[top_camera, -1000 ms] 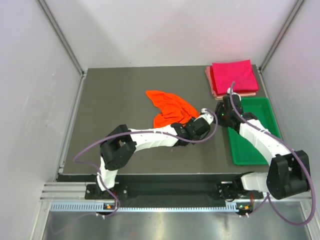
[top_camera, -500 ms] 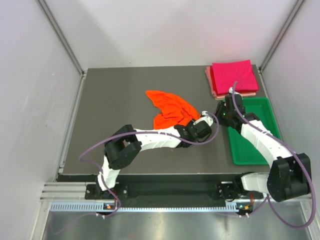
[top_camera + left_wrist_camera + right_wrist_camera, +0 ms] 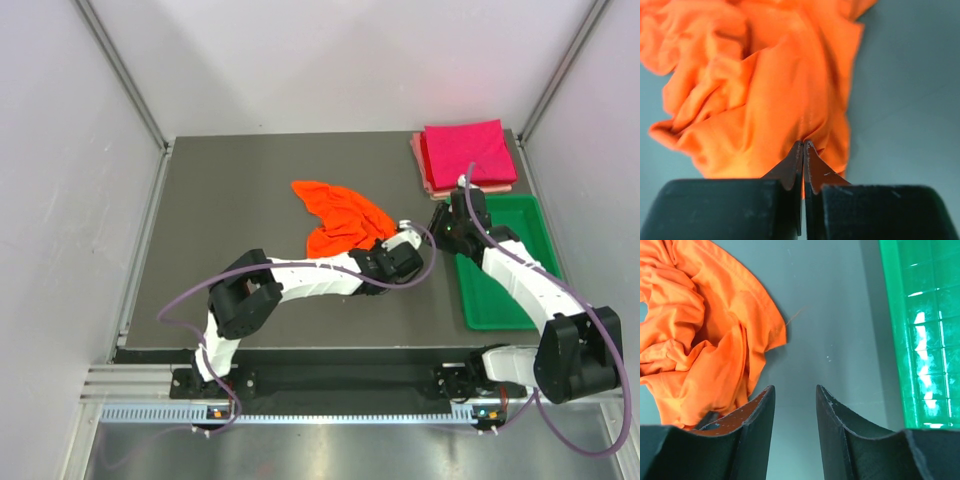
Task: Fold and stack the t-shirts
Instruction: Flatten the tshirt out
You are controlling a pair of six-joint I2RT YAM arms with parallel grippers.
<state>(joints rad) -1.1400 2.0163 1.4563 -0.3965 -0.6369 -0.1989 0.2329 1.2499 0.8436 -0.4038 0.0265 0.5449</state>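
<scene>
The left arm stretches low across the table toward its right side, left gripper (image 3: pixel 803 146) pinched shut on the shirt (image 3: pixel 755 100) (tips meeting). The right arm bends inward, right gripper (image 3: pixel 795 392) half open.

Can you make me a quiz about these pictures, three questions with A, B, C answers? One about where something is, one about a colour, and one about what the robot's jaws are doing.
1. Where on the table is the green tray?
A. Left side. B. Middle. C. Right side.
2. What colour is the crumpled t-shirt?
A. Blue. B. Orange. C. White.
3. What are the left jaws doing?
A. Shut on the crumpled t-shirt's edge. B. Wide open. C. Holding the tray.

Answers:
1 C: it lies along the right edge, just in front of the folded magenta t-shirt.
2 B: it is bright orange in every view.
3 A: the left wrist view shows the tips together with cloth pinched between them.
</scene>
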